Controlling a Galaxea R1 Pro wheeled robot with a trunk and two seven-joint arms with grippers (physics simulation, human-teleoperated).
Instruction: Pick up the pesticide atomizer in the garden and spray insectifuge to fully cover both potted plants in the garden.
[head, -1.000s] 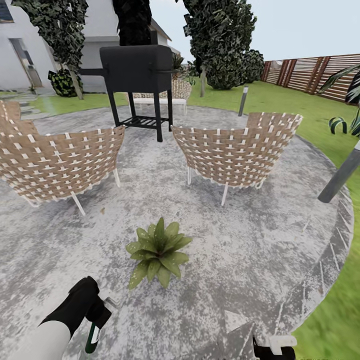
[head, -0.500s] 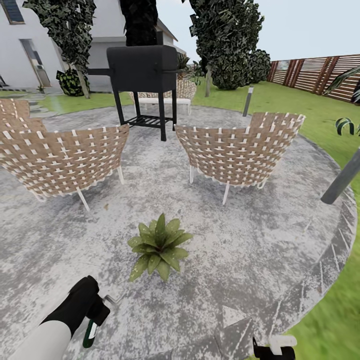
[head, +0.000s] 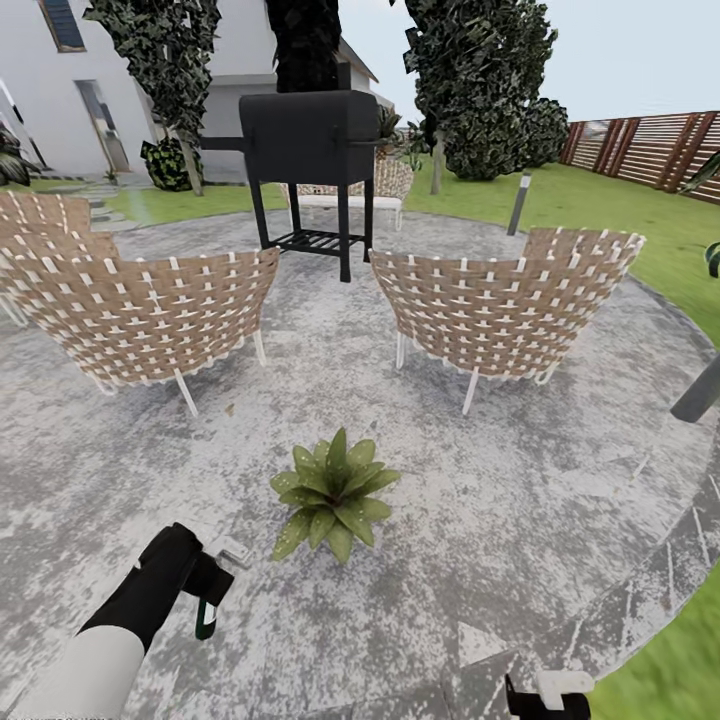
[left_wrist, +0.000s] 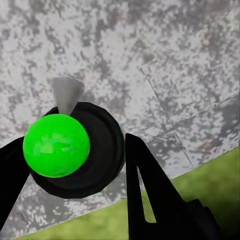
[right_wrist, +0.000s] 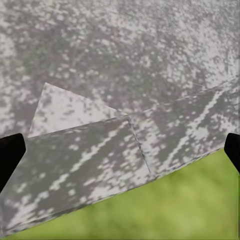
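- The left gripper (left_wrist: 75, 165) was closed around the pesticide atomizer (left_wrist: 70, 150), a black bottle with a bright green round cap and a small grey nozzle, seen from above in the left wrist view with one dark finger on each side of it.
- In the head view, the same left gripper (head: 205, 585) hung low at the end of a black and white arm, and the atomizer (head: 207, 612) showed as a green and white sliver beneath it.
- The potted plant (head: 333, 493), a low rosette of pointed green leaves with paler edges, sat near the atomizer, apart from it, on the round grey paved patio (head: 520, 480).
- Judgement: the nozzle seemed to face the paving rather than the leaves, so a spray from this pose could have missed the plant or covered one side only.
- Judgement: the bottle hung low, so a slack grip or a quick wrist turn might have tipped or dropped it.
- The right gripper (right_wrist: 120, 150) was spread wide with nothing in it, its dark tips at the far edges of the right wrist view, over paving and a strip of green lawn (right_wrist: 165, 210).
- Further out stood two woven tan wicker chairs (head: 150, 300), a black barbecue grill (head: 308, 150), and a brown slatted wooden fence (head: 650, 150).
- Judgement: just one plant was in sight on the patio, so the other could have been left unsprayed.
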